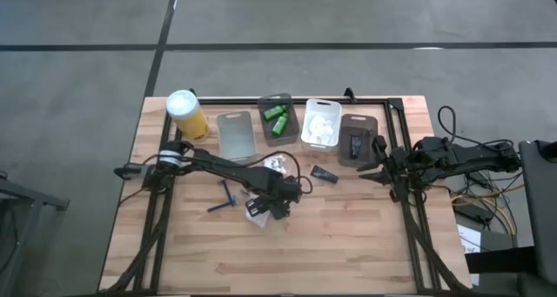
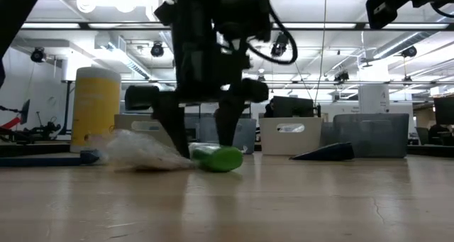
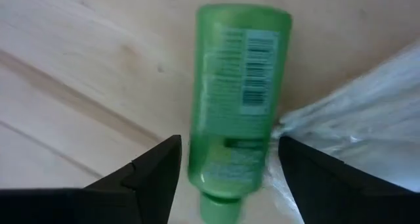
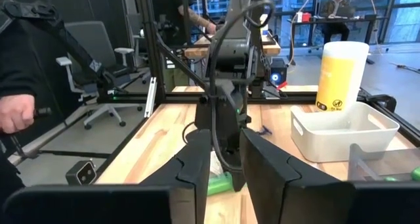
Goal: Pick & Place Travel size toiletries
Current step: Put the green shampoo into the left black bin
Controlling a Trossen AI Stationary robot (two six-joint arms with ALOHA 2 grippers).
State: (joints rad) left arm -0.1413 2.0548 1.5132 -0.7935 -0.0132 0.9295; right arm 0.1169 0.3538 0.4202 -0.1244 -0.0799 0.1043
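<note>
The left gripper [image 1: 265, 206] stands low over the table's middle, its fingers [image 3: 154, 175] spread wide with a green tube [image 3: 236, 99] lying flat on the wood between them, not yet pinched. Touching the tube's one side is a crinkly packet [image 3: 357, 112].

A little off from that gripper lie a blue razor [image 1: 226, 197] and, toward the bins, a black sachet [image 1: 325, 173], both loose on the table. So is another packet [image 1: 280, 165] just beyond the gripper.

Farther back stands the row of bins: a clear one [image 1: 235, 134] that looks bare, a grey one [image 1: 278, 117] with two green tubes in it, a white one [image 1: 320, 124] with white packets, and a dark one [image 1: 356, 138] holding something black. So the sorting seems partly done, with the tube, razor, sachet and packets left.

The right gripper [image 4: 223, 161] waits at the table's right edge, fingers nearly shut, holding nothing.

The high view gives the bins' contents, which the low view hides behind their walls. The low view shows the tube resting on the table; the left wrist view alone shows the gaps between it and each finger.
</note>
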